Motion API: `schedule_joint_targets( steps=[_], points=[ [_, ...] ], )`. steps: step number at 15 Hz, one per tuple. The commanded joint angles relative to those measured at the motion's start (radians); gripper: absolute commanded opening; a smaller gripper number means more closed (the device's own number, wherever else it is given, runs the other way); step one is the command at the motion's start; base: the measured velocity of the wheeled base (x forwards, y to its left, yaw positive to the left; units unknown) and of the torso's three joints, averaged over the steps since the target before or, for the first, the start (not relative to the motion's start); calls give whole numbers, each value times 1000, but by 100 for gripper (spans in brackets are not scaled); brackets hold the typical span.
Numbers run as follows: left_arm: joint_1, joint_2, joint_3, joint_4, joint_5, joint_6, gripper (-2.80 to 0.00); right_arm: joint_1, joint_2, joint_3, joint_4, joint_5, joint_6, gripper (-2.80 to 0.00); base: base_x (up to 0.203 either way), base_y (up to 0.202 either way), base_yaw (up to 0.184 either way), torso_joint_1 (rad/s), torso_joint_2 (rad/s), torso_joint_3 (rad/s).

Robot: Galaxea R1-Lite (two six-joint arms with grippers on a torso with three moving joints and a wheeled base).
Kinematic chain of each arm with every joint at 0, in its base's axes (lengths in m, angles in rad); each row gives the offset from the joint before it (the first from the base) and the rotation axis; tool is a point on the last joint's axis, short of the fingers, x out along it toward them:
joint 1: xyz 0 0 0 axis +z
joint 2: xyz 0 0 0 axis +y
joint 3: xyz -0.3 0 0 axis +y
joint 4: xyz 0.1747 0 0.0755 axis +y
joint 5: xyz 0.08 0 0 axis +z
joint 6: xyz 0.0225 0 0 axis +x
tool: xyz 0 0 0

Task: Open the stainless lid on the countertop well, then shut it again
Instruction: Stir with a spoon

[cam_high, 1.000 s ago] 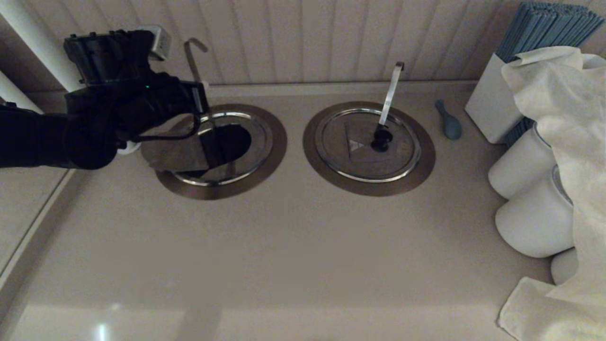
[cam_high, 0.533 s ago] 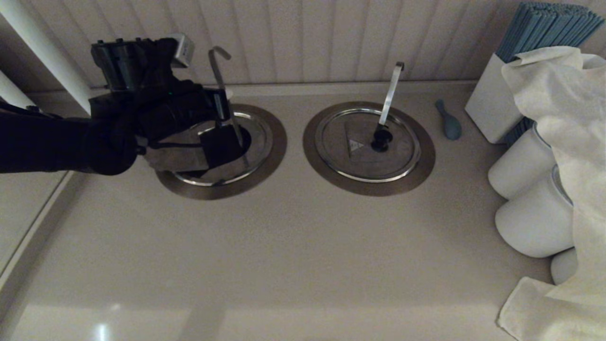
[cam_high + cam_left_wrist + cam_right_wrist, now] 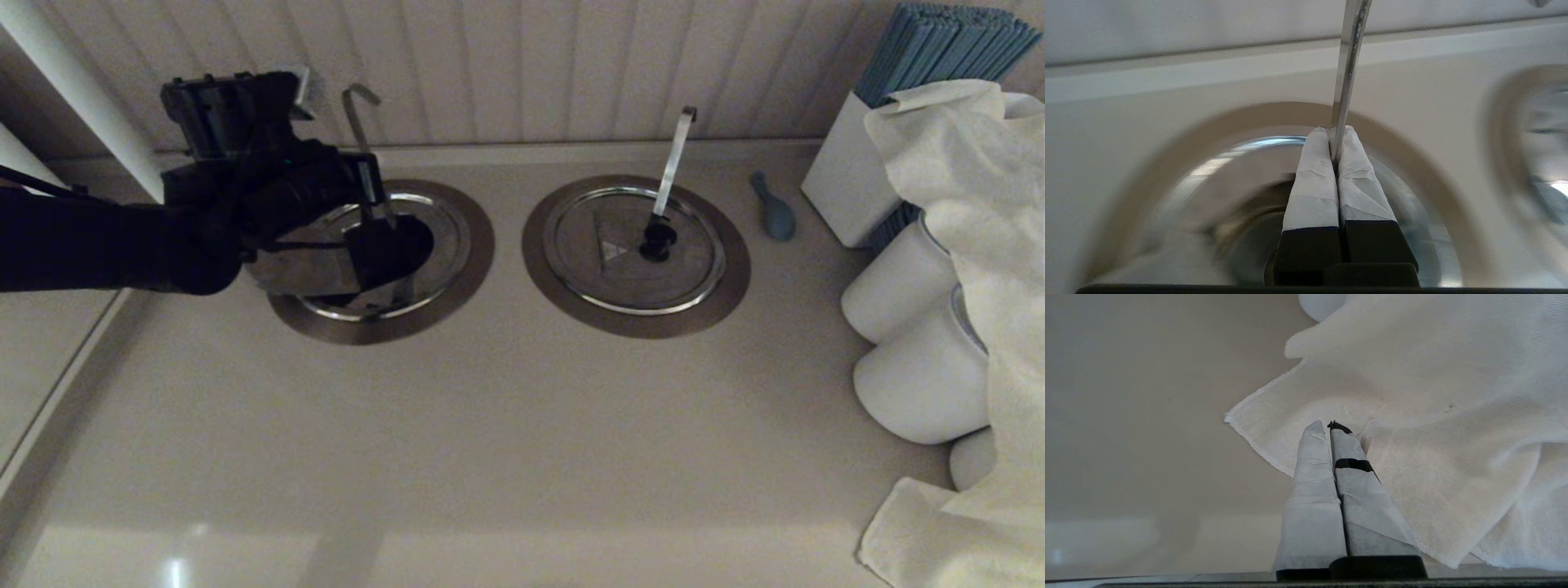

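Ladle handle (image 3: 1345,73) re-straightened (fingers (image 3: 1314,171) clamped)

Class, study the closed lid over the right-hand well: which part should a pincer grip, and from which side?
Grip the black centre knob, coming straight down: the closed lid lies flat in its collar, offering no edge. Keep clear of the ladle handle rising just behind the knob. The left pincer is shut on the hooked handle at the other well.

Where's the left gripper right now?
In the head view, the left gripper is on the left of the counter, over the countertop well, shut on the hooked ladle handle rising from it.
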Motion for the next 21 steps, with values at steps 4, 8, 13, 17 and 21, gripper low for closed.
schedule_joint_targets(
  steps=[4, 8, 13, 17, 21],
  points=[
    [58, -20, -1, 1, -6, 6, -280, 0, 1, 0, 0, 0, 0, -280, 0, 0, 0, 0, 0, 0],
    [57, -83, 59, 7, -48, 30, -280, 0, 1, 0, 0, 0, 0, -280, 0, 0, 0, 0, 0, 0],
    [51, -110, 83, 7, -81, 40, -280, 0, 1, 1, 0, 0, 0, -280, 0, 0, 0, 0, 0, 0],
    [6, -96, 83, 7, -83, 13, -280, 0, 1, 0, 0, 0, 0, -280, 0, 0, 0, 0, 0, 0],
    [-7, -49, 56, -2, -71, 12, -280, 0, 0, 1, 0, 0, 0, -280, 0, 0, 0, 0, 0, 0]
  ],
)
